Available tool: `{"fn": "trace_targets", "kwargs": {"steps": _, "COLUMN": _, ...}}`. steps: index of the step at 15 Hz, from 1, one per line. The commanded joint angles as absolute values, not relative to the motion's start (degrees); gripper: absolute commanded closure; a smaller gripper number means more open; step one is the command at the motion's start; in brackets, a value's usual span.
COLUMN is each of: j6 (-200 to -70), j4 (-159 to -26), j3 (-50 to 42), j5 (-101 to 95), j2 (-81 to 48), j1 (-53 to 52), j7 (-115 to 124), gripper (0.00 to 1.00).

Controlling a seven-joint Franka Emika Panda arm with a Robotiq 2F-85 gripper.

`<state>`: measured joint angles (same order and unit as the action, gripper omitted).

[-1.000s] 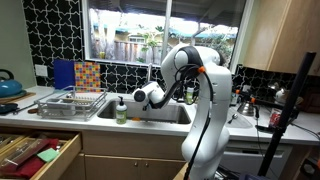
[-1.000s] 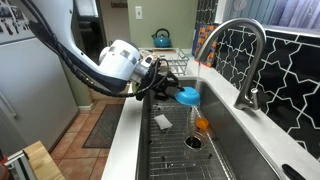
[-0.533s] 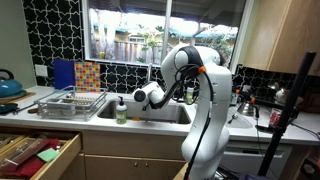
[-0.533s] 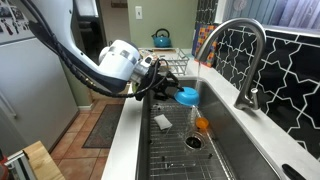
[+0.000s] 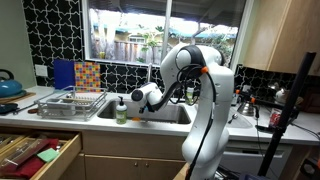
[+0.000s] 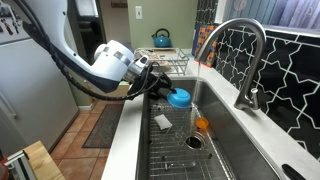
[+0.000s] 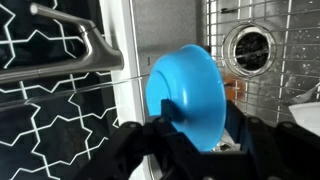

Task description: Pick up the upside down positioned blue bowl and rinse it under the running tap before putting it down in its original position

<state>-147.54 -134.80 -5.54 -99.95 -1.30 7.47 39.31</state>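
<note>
My gripper (image 6: 163,92) is shut on the rim of the blue bowl (image 6: 180,98), holding it tilted above the sink (image 6: 200,150). In the wrist view the blue bowl (image 7: 186,92) fills the middle between my dark fingers (image 7: 190,128). The curved metal tap (image 6: 245,50) stands at the sink's right edge and also shows in the wrist view (image 7: 75,45). The bowl sits left of and short of the spout. I cannot tell if water is running. In an exterior view my gripper (image 5: 140,102) hangs over the basin and the bowl is hidden.
A wire grid, a drain (image 7: 247,45), an orange thing (image 6: 202,125) and a white scrap (image 6: 162,121) lie in the sink. A green soap bottle (image 5: 121,110), a dish rack (image 5: 70,100), a blue kettle (image 5: 8,85) and an open drawer (image 5: 35,152) are nearby.
My gripper and the blue bowl have moved away from the tap, toward the counter side of the sink. The grip on the bowl is unchanged.
</note>
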Motion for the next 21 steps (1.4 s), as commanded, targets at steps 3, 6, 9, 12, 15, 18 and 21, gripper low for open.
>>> {"fn": "trace_targets", "kwargs": {"steps": 3, "j6": -130.18, "j4": -139.50, "j3": -2.02, "j5": -77.94, "j2": 3.73, "j1": 3.37, "j7": 32.81, "gripper": 0.71}}
{"fn": "trace_targets", "kwargs": {"steps": 6, "j6": -120.11, "j4": -137.13, "j3": -0.54, "j5": -65.37, "j2": 3.47, "j1": 1.67, "j7": 28.97, "gripper": 0.71}}
{"fn": "trace_targets", "kwargs": {"steps": 9, "j6": -118.94, "j4": -136.51, "j3": -0.41, "j5": -66.64, "j2": 3.03, "j1": 1.43, "j7": 31.35, "gripper": 0.46}}
{"fn": "trace_targets", "kwargs": {"steps": 12, "j6": -117.89, "j4": -136.10, "j3": -0.38, "j5": -65.62, "j2": 3.06, "j1": 1.40, "j7": 31.41, "gripper": 0.46}}
{"fn": "trace_targets", "kwargs": {"steps": 15, "j6": -119.33, "j4": -136.71, "j3": -0.29, "j5": -62.83, "j2": 4.28, "j1": 1.11, "j7": 29.94, "gripper": 0.71}}
{"fn": "trace_targets", "kwargs": {"steps": 18, "j6": -120.58, "j4": -137.63, "j3": -0.22, "j5": -59.64, "j2": 5.53, "j1": 0.77, "j7": 29.00, "gripper": 0.71}}
{"fn": "trace_targets", "kwargs": {"steps": 21, "j6": -124.21, "j4": -139.54, "j3": -0.79, "j5": -56.43, "j2": 7.63, "j1": 1.09, "j7": 26.53, "gripper": 0.71}}
